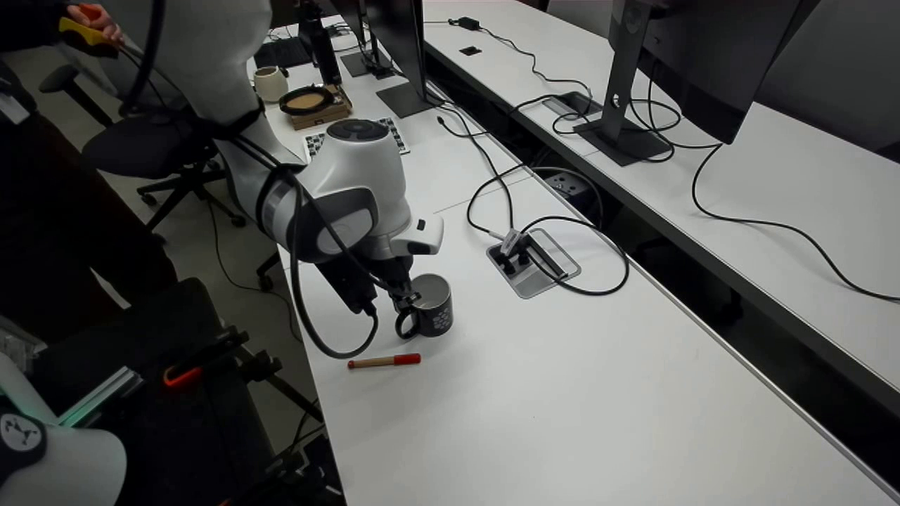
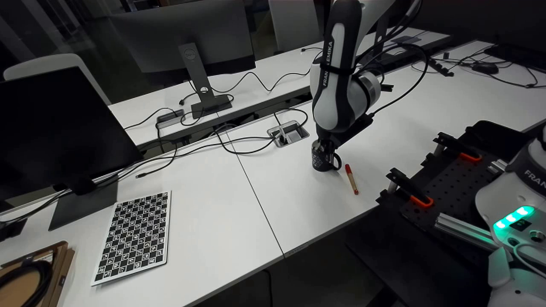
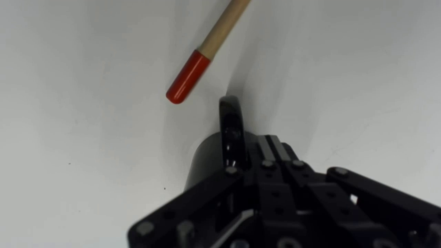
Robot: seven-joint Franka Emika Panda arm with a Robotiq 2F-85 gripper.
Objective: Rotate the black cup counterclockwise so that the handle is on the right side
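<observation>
Pushing the handle [image 3: 231, 125] beside the end effector [image 3: 274, 148], its tips [image 3: 266, 148] together, could slide the cup [image 3: 206, 160] unturned if contact falls too centrally.

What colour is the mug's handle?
The mug handle is black with a glossy sheen; it shows best in the wrist view.

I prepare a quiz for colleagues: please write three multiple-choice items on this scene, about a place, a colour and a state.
1. Where is the red-ended stick? A) on the table, apart from the cup B) inside the cup C) under it
2. The cup's outside is: A) yellow B) pink C) black
3. The claw is: A) open B) shut C) hidden

1 A: bare table shows between them. 2 C: it looks dark in both exterior views. 3 B: its fingers lie together beside the handle.
</observation>
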